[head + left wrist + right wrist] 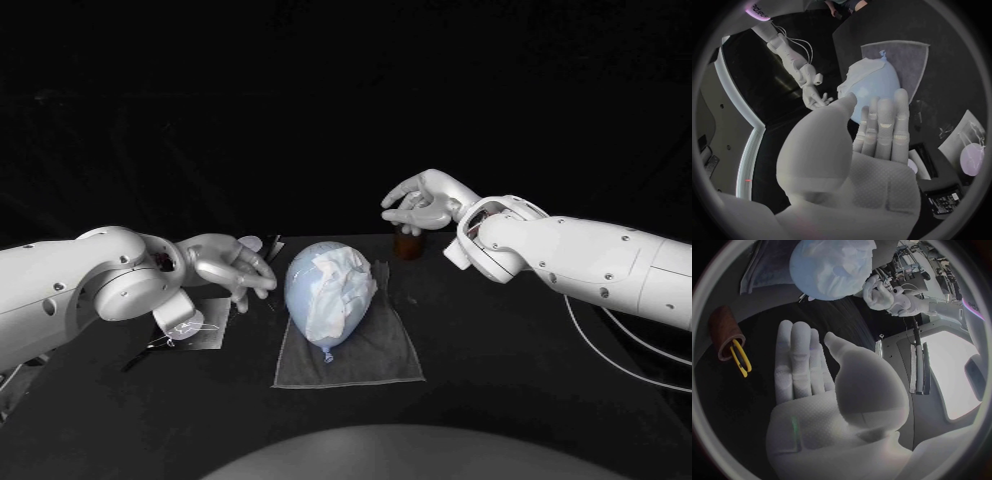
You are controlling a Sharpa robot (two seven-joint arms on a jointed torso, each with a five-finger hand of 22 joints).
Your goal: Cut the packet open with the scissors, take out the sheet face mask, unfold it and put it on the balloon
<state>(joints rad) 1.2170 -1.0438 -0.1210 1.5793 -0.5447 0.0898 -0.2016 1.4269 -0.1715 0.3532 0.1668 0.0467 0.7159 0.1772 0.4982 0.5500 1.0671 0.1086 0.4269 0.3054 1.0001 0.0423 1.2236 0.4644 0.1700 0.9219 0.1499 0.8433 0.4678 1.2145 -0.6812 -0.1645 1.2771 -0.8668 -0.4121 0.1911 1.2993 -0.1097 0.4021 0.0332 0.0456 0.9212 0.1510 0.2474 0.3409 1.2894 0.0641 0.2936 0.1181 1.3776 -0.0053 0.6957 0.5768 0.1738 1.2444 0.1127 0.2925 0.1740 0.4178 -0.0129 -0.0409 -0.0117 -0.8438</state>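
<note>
Black table (548, 380) and black backdrop surround everything. At the middle lies a grey cloth (382, 355), and on it rests the pale blue balloon (306, 290), knot end toward the robot. The white sheet face mask (343, 285) lies wrinkled over the balloon's top and one side. The left hand (231, 268) hovers just beside the balloon with its fingers (882, 125) stretched out side by side and pointing at it, holding nothing. The right hand (421, 205) hangs past the balloon's far end, fingers (801, 360) partly curled and empty. Nearer the robot than the left fingers, the cut packet (195, 328) lies partly covered by that arm's wrist. A brown holder (408, 245) stands just below the right fingers, yellow-handled scissors (739, 357) in it.
</note>
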